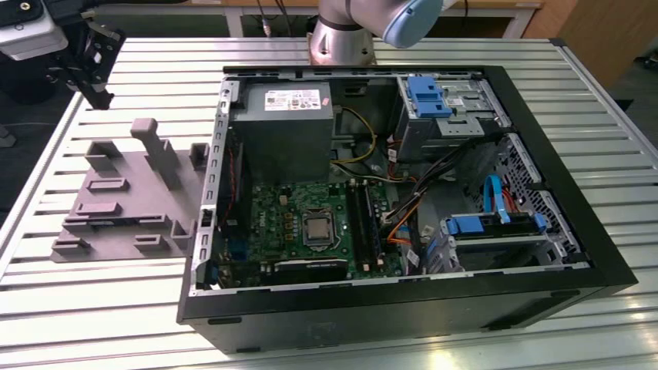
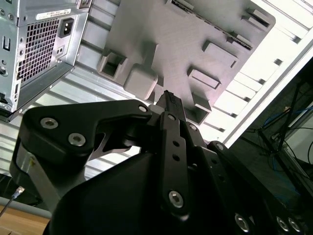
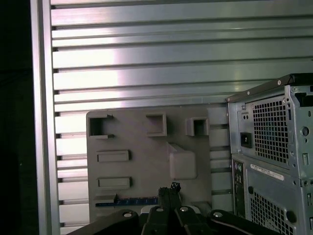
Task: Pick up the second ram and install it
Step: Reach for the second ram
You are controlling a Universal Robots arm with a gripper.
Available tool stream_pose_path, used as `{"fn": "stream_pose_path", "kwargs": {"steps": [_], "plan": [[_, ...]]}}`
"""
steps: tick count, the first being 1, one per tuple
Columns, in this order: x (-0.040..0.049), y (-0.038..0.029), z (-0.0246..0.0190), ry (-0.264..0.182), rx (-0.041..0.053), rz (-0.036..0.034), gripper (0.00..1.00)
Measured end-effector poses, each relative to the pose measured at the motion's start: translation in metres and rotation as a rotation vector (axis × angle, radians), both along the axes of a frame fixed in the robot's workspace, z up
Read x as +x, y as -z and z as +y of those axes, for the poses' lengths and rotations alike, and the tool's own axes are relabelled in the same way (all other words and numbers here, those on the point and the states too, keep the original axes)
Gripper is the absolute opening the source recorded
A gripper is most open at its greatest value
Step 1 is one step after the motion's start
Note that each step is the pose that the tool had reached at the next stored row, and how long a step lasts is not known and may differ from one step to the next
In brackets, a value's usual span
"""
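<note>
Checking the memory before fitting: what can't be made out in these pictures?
1. Ram: first wrist view, a blue strip seen edge-on in the holder; chips and label hidden.
2. Motherboard sockets: exterior view, too small to tell whether any is filled.
3. Holder's part nearest the claw: second wrist view, covered by the claw's body.

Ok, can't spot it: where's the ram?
In the first wrist view, the ram lies on the grey holder, along its edge nearest the tool.
</note>
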State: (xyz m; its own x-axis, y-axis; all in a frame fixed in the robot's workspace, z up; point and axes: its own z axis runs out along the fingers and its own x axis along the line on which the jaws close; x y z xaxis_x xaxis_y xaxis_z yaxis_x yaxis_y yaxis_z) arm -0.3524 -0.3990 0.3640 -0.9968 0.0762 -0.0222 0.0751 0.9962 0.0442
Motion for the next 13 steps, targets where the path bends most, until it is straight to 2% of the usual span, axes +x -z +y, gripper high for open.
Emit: {"fn": "stream_pose_path", "kwargs": {"steps": [4,10,13], "plan": [[-0.0002,-0.0002,-0.0001,0.0,-0.0002,0.0003,0.11],[-0.0102,0.0,-0.0006,0.0,0.0,0.0,0.11],[-0.0121,0.0,-0.001,0.0,0.0,0.0,0.11]]}}
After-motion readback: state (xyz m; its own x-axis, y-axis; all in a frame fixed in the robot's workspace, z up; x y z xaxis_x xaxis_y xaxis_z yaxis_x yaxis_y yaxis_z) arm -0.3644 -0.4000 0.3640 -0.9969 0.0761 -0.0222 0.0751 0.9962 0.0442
